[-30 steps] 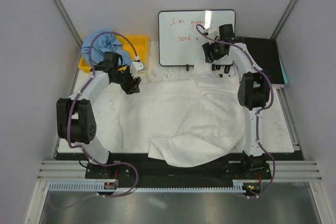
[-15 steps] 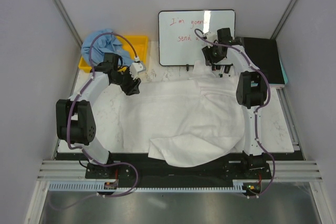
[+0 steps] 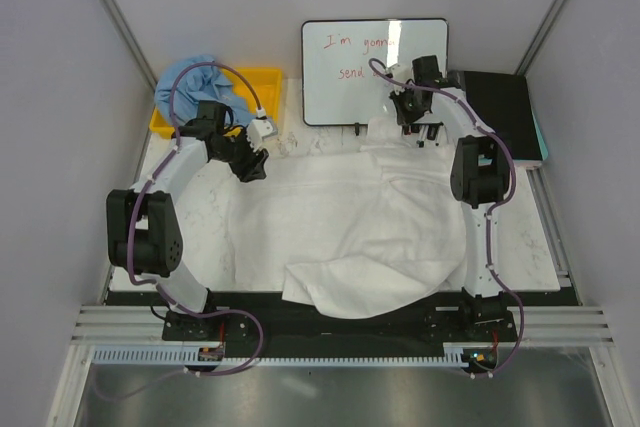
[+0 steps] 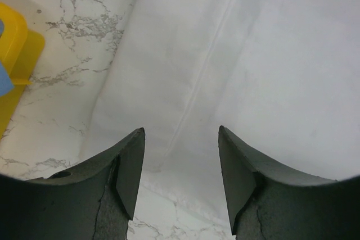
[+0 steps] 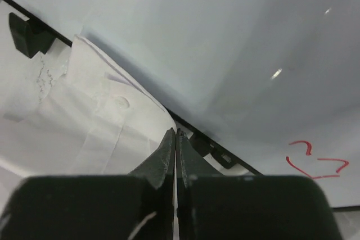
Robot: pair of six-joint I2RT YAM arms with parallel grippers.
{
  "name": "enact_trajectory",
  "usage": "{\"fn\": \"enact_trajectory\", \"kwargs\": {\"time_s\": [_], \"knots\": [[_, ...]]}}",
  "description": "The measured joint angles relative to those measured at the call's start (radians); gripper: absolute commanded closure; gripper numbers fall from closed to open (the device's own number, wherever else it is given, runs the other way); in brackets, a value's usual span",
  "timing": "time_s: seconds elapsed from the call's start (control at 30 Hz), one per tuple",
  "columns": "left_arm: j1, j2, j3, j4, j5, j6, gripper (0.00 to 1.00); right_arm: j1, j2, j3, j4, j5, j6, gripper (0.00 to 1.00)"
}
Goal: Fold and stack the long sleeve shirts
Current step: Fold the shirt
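Right jaws newly clenched at far edge of wrinkled white shirt [image 3: 340, 217], left jaws released over its seamed side

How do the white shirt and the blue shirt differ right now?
The white shirt lies spread across the table; the blue shirt sits bunched up in the yellow bin. The white shirt looks much larger than the blue shirt. Both are wrinkled cloth, and neither is neatly folded.
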Motion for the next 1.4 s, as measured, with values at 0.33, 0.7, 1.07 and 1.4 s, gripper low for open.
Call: {"fn": "enact_trajectory", "kwargs": {"time_s": [0.33,0.7,1.07,1.4], "knots": [[-0.002,-0.080,0.062,0.000,0.098,-0.077,0.00,0.000,-0.312,-0.092,-0.039,-0.073,0.003,1.00],[-0.278,-0.180,0.175,0.093,0.119,-0.125,0.00,0.001,-0.676,-0.284,-0.145,-0.230,0.003,1.00],[-0.643,-0.088,0.292,0.250,-0.075,-0.202,0.03,0.005,-0.915,-0.504,-0.242,-0.309,0.033,1.00],[-0.732,-0.041,0.296,0.283,-0.202,-0.165,0.11,0.016,-1.056,-0.557,-0.291,-0.365,0.042,1.00]]}}
